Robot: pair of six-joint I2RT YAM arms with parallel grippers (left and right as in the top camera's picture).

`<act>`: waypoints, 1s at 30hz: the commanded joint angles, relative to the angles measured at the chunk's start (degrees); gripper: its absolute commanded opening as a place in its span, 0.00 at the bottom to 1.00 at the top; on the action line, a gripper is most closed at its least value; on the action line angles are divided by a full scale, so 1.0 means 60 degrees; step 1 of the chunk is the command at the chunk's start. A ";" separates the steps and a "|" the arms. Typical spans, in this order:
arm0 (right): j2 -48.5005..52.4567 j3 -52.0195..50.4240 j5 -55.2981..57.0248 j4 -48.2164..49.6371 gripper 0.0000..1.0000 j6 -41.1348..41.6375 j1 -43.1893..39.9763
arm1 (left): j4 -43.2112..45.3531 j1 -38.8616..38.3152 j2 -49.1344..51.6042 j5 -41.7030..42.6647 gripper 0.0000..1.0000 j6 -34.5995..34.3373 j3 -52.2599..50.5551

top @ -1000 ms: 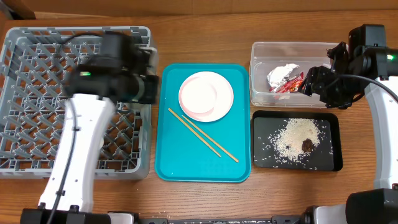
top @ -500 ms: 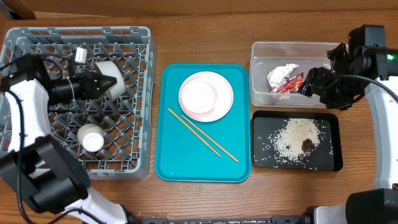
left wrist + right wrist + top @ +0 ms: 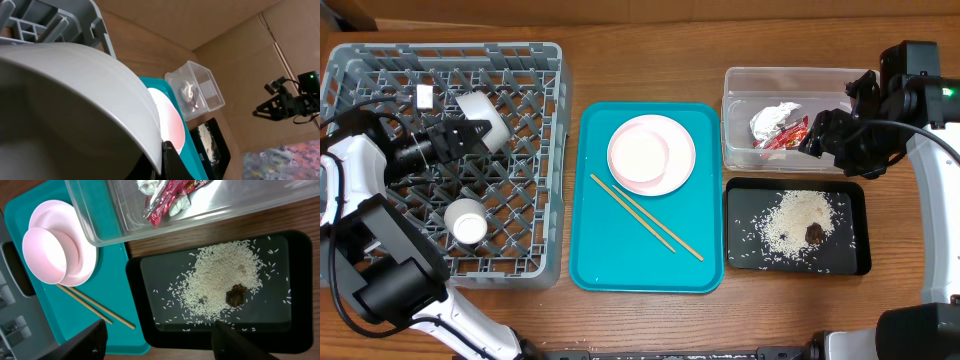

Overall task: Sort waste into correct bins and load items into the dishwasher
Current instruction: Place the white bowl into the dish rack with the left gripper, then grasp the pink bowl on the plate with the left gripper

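The white bowl (image 3: pixel 488 112) is over the back half of the grey dish rack (image 3: pixel 440 48), tipped on its side, and the left gripper (image 3: pixel 470 133) looks clamped on its rim. In the left wrist view one dark finger (image 3: pixel 168 159) sits right against the rim's edge. The bowl fills about the left half of the view there, so I cannot tell whether it rests on the lattice or hangs just above it. The small cup (image 3: pixel 470 222) is already in the rack, nearer the front. The waste seems sorted: the red-and-silver wrapper (image 3: pixel 780 125) lies in the clear tub (image 3: pixel 740 150), and the rice (image 3: pixel 798 222) with its brown lump (image 3: pixel 815 233) is spread on the black tray (image 3: pixel 745 255). Yet to go, by my reckoning, are the plate (image 3: pixel 672 158), the small dish (image 3: pixel 636 152) sitting on it, and the two chopsticks (image 3: pixel 645 215), all on the teal tray (image 3: pixel 620 265). The right gripper (image 3: pixel 160 327) hangs over the near edge of the tub and the black tray, its jaws spread wide with nothing held. From overhead, the right arm covers the tub's far corner
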 commanded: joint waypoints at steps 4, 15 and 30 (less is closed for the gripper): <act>-0.0044 0.0106 0.0069 0.0007 0.68 -0.0040 -0.0015 | -0.0973 0.0860 0.0226 -0.1898 0.05 0.0182 0.0062; -0.0044 0.0106 0.0069 -0.0127 0.68 -0.0044 -0.0015 | -0.3111 0.1341 0.0007 -0.2568 1.00 -0.0521 0.0481; -0.0044 0.0106 0.1854 -0.0492 0.78 0.0616 -0.0015 | -0.1541 -0.5173 -0.2936 -0.7978 1.00 -0.4433 0.1239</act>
